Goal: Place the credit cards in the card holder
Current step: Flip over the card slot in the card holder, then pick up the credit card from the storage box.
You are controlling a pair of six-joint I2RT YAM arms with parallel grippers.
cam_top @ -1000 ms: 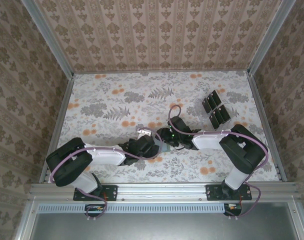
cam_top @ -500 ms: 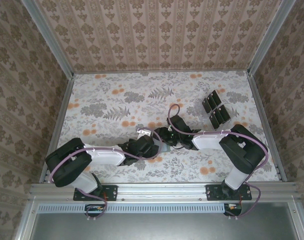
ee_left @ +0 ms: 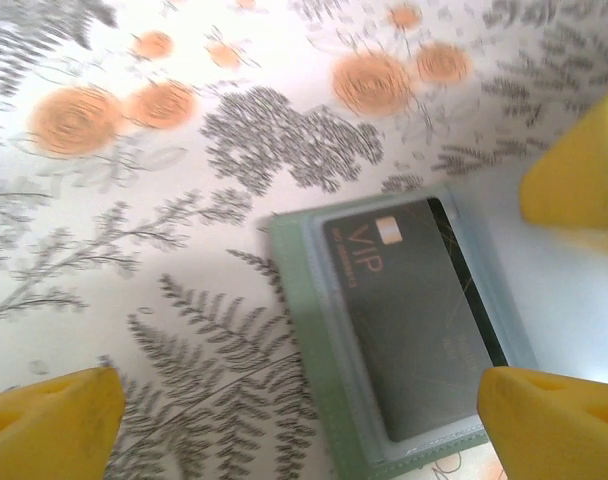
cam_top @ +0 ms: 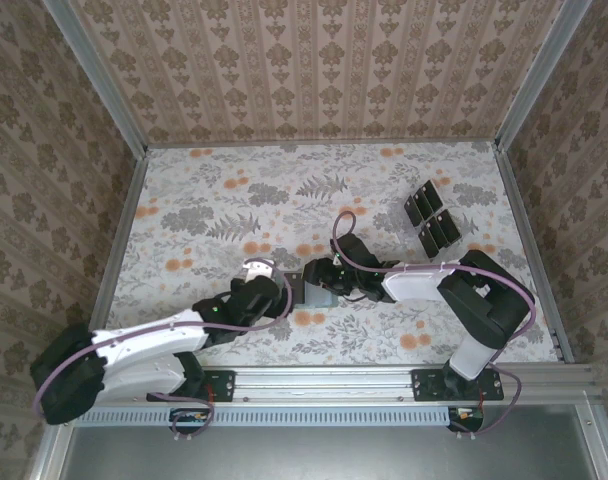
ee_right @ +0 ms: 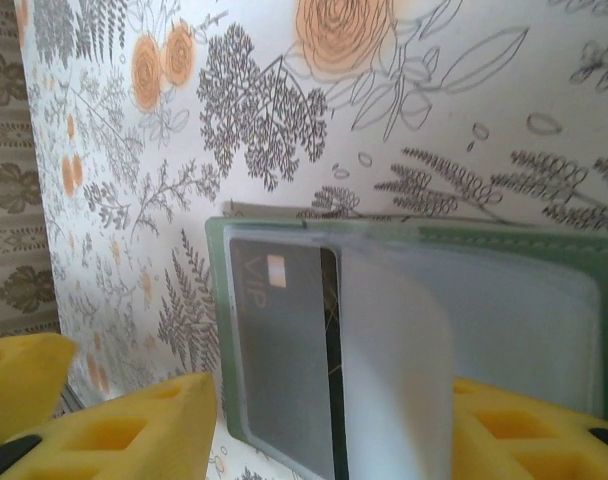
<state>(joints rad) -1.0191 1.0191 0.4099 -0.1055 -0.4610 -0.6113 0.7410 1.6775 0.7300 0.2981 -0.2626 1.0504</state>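
Seating card | card holder (cam_top: 318, 296) mid-frame on desk (cam_top: 214, 200), VIP card (ee_left: 414, 330) inside | left end effector (ee_left: 299, 400) spread wide above | right end effector (ee_right: 334, 425) half apart at holder, grip unclear | you pin holder, push card flush.

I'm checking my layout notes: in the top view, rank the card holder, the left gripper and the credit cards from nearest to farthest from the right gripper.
1. card holder, right at the fingertips of the right gripper, near the centre.
2. left gripper, just left of the holder.
3. credit cards, well off at the back right.
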